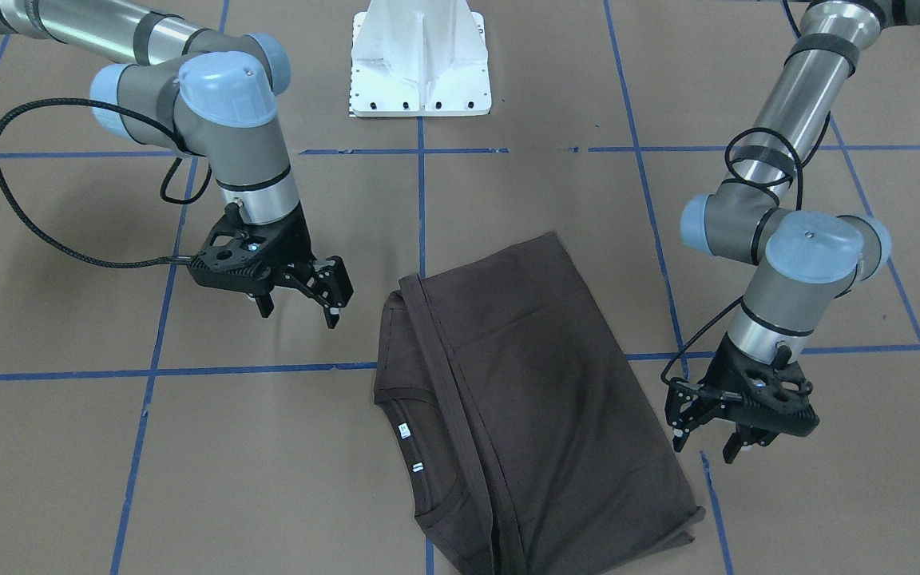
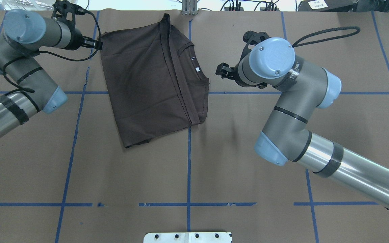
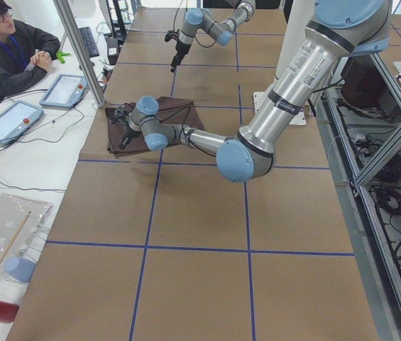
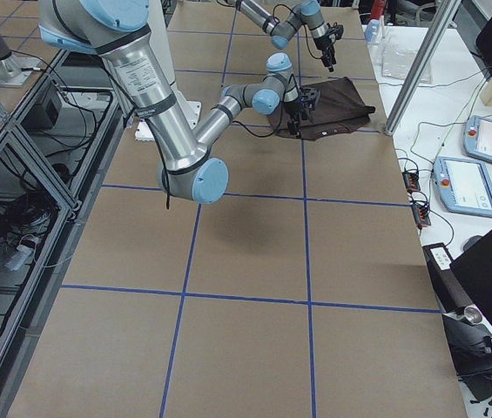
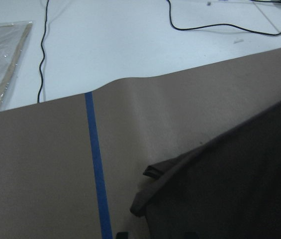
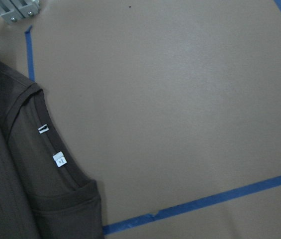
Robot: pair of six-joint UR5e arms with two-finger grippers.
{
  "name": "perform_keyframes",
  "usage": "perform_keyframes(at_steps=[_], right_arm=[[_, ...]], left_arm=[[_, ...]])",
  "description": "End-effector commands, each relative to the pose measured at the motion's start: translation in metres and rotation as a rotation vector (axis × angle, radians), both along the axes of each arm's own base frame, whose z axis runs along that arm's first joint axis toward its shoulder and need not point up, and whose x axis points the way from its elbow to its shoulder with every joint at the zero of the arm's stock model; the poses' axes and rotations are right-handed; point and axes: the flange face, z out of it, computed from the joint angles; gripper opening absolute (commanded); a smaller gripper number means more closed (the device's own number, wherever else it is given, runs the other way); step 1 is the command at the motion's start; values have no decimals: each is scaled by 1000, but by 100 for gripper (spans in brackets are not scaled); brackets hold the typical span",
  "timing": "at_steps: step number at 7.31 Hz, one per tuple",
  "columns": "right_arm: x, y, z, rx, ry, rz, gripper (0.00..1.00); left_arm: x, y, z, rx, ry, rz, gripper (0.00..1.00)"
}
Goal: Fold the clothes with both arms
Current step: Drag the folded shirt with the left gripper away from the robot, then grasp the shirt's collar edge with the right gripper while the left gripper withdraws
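Tabletop [image 1: 109,479] holds folded T-shirt [image 1: 540,375] — left gripper [image 1: 703,450], right gripper [image 1: 299,313] spread.

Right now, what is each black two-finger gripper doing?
Left gripper: open, empty, beside the dark brown cotton T-shirt.
Right gripper: open, empty.

A table covered in brown paper [image 2: 248,162] is marked into large squares by blue tape lines [image 2: 189,168]. A white metal base plate [image 1: 420,64] sits at one edge. Alongside the opposite edge runs a white bench [image 3: 15,163], where a seated person [image 3: 5,53] in a dark jacket rests folded arms near two tablet-like screens [image 3: 64,90] and trailing black cables [image 3: 15,188].
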Motion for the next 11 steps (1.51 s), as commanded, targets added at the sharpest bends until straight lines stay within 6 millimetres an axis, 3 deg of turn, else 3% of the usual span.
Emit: perform_keyframes(at_steps=[1, 3, 5, 7, 11], right_arm=[[-43, -32, -9, 11, -24, 51, 88], [-87, -54, -13, 2, -6, 59, 77], [-118, -49, 7, 31, -12, 55, 70], [-130, -41, 13, 16, 2, 42, 68], [-138, -34, 18, -3, 32, 37, 67]], left_arm=[[-15, 23, 2, 5, 29, 9, 100], [-14, 28, 11, -36, 53, -10, 100], [-12, 29, 14, -43, 53, -10, 100], [-13, 31, 18, -48, 49, -10, 100], [-14, 32, 25, -55, 43, -10, 100]])
